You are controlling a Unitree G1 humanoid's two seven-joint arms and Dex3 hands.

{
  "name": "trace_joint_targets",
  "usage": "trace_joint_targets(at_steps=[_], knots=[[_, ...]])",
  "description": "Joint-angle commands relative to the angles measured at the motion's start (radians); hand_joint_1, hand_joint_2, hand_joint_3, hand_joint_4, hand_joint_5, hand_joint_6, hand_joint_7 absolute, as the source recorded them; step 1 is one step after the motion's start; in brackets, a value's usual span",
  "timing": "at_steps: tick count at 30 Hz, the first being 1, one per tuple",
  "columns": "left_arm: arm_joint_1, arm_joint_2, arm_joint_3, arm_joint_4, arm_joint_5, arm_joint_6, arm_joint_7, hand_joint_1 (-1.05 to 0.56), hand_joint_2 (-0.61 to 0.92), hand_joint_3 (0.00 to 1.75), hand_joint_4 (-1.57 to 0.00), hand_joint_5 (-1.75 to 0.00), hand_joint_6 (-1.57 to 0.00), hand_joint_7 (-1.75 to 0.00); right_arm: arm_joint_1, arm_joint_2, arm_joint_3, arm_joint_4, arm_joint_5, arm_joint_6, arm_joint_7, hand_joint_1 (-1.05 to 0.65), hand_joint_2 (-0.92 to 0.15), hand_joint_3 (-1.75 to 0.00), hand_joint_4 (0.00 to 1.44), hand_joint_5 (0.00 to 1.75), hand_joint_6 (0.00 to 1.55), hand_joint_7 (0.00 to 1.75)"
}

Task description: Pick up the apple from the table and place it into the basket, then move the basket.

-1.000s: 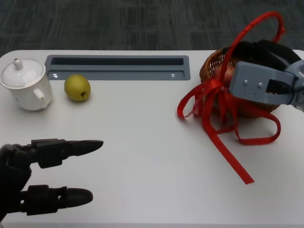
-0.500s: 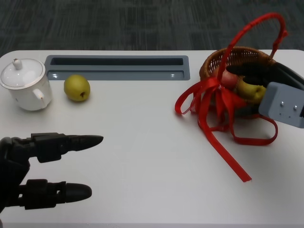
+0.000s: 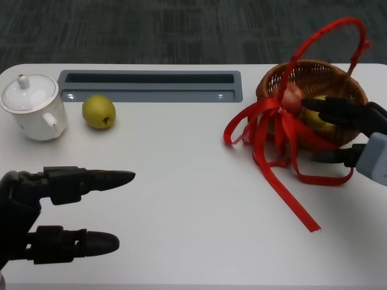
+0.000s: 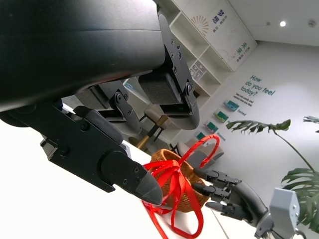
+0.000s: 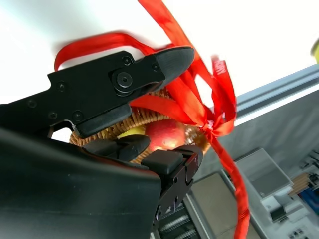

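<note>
White tabletop, dark carpet behind: we see the red apple (image 3: 294, 96) lying in the woven wicker basket (image 3: 344, 130) beside a yellow fruit (image 3: 318, 118). Our right hand (image 3: 347, 130) is spread empty at the rim; our left hand (image 3: 54, 211) hovers spread, holding nothing. We judge the loose, glossy red ribbon (image 3: 284, 181) could snag fingers and tip the light basket.

Office: shelves (image 4: 197, 47), potted plant (image 4: 294, 164).
</note>
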Motion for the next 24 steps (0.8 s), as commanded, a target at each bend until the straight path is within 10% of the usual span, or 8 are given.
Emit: trace_joint_targets(at_steps=[1,9,24], knots=[[0.012,0.021,0.009,-0.016,-0.017,0.006,-0.010,-0.45,0.64,0.00,-0.94,0.00,-0.88,0.00,0.066,-0.021,-0.022,-0.038,0.046,-0.087,0.035,-0.78,-0.87,0.00,0.51,0.00,0.45,0.00],[0.013,0.027,0.006,-0.023,-0.038,0.013,-0.024,-0.45,0.65,0.00,-0.92,0.00,-0.85,0.00,0.208,0.056,0.000,-0.181,0.085,-0.389,0.016,-0.71,-0.86,0.00,0.53,0.01,0.49,0.01],[0.024,0.031,0.003,-0.055,-0.049,0.034,-0.030,-0.45,0.65,0.00,-0.91,0.00,-0.84,0.00,0.279,0.160,0.045,-0.310,0.216,-0.458,0.165,-0.69,-0.89,-0.01,0.54,0.01,0.48,0.00]])
